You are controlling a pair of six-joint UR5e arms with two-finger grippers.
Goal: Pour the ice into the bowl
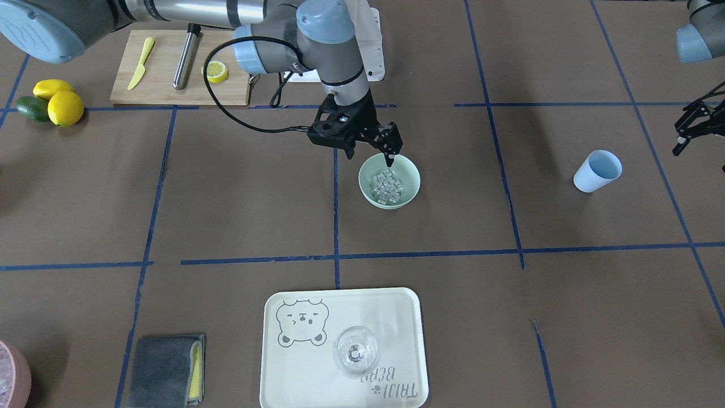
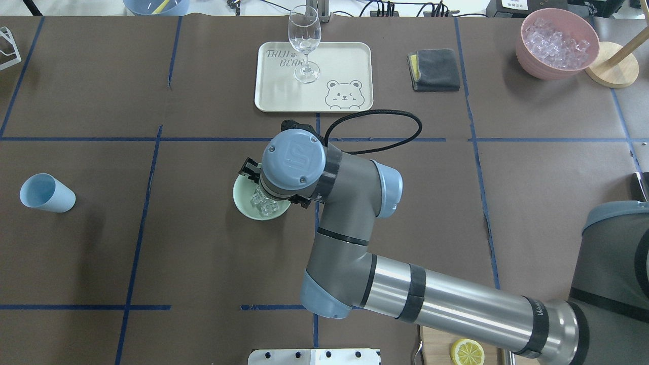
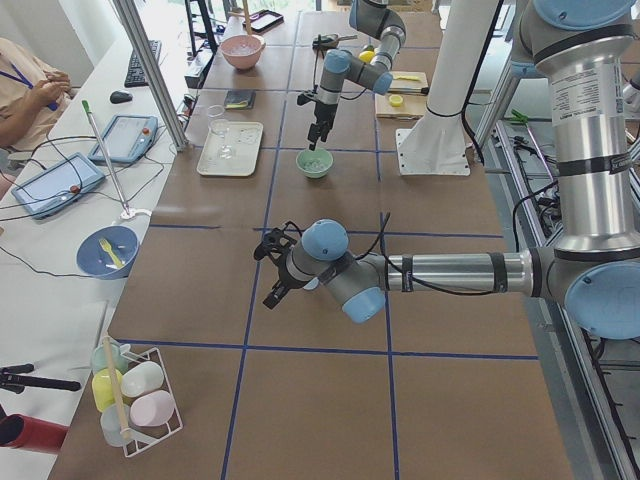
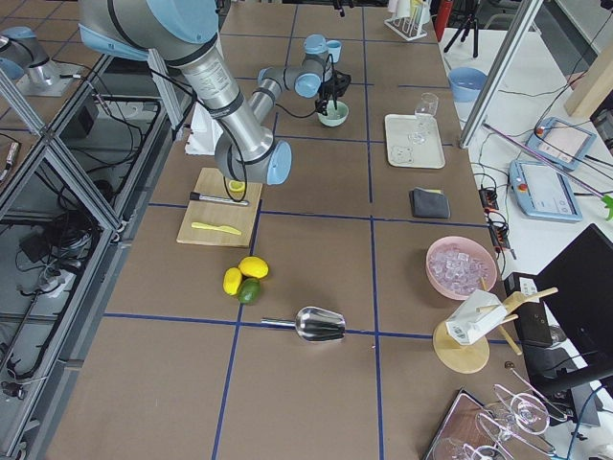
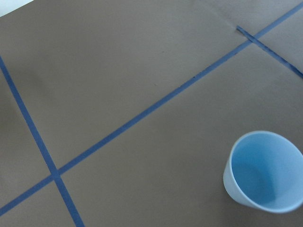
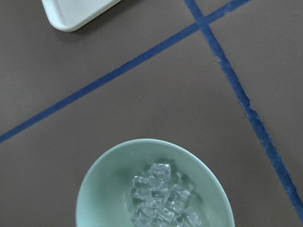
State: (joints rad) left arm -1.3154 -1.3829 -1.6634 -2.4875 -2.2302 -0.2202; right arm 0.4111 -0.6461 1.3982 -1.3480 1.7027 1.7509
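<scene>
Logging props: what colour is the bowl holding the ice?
Pale mint green, plain bowl; clearest in the right wrist view.

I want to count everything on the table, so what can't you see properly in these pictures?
- Round pale mint-green bowl: in the overhead view, the right arm's wrist covers part of it.
- Small clear ice cubes: piled up and see-through, so I cannot count them.
- Right gripper: front-facing view, small and dark; open or shut, I cannot tell.
- Left gripper: front-facing view, cut off by the picture's edge; open or shut is unclear.
</scene>
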